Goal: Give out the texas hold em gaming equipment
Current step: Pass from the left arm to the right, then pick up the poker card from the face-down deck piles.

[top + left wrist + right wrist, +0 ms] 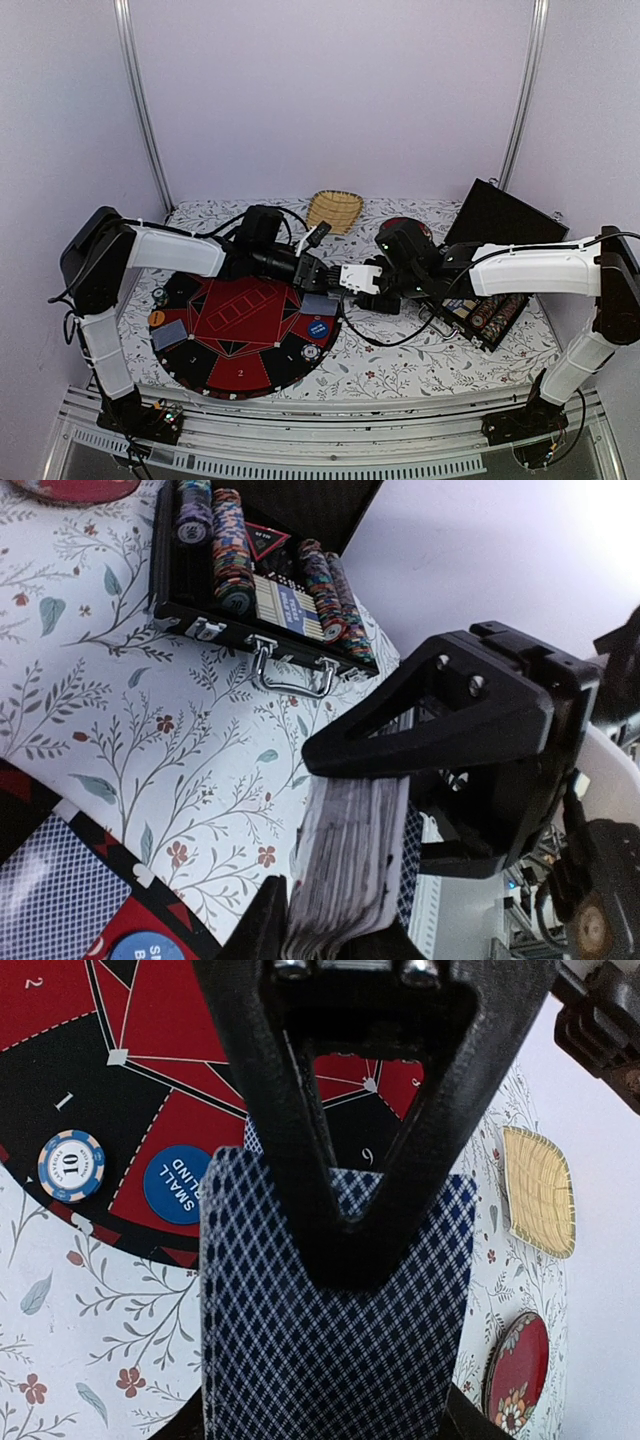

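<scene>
Top view: one poker mat (235, 335) bears two face-down cards (167, 335) and four round pieces (318, 328), two at its left rim and two at its right. Just right of the mat, the left gripper (333, 272) and right gripper (372, 292) meet. Behind the mat lies one basket (334, 210), and well to its right one open chip case (490, 318).

Left wrist: one deck (345, 865), seen edge-on, is pinched across its faces by the left gripper. One finger (430, 730) of the right gripper rests on its upper edge. The case holds four chip rows.

Right wrist: the right jaws stand half spread about the deck, above the mat's rim. Whether they grip it I cannot tell.
</scene>
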